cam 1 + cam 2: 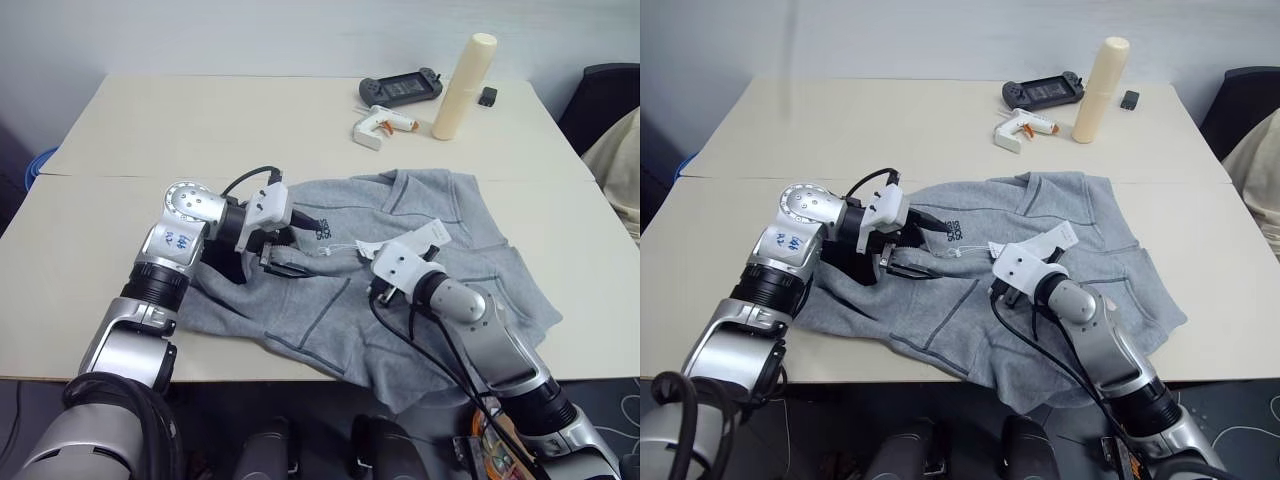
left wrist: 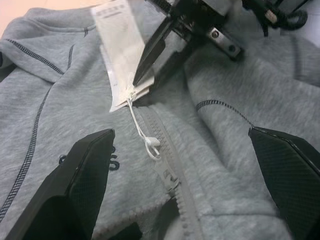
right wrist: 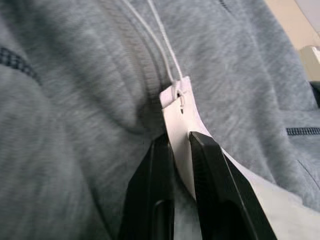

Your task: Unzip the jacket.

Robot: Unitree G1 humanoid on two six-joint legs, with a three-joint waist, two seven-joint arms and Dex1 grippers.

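We can see the jacket's [image 1: 420,215] zip pull; under the right gripper [image 3: 181,145] the hang tag [image 3: 182,120] runs between its fingers.

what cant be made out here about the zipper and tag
- Zipper: in the left wrist view the zipper shows, with its slider and pull; the hang tag and right gripper cover its upper end.
- Tag print: too small and blurred.
- Jacket lower hem: hangs over the table edge in the eye views.
- Tag's far end: cut off in the right wrist view.
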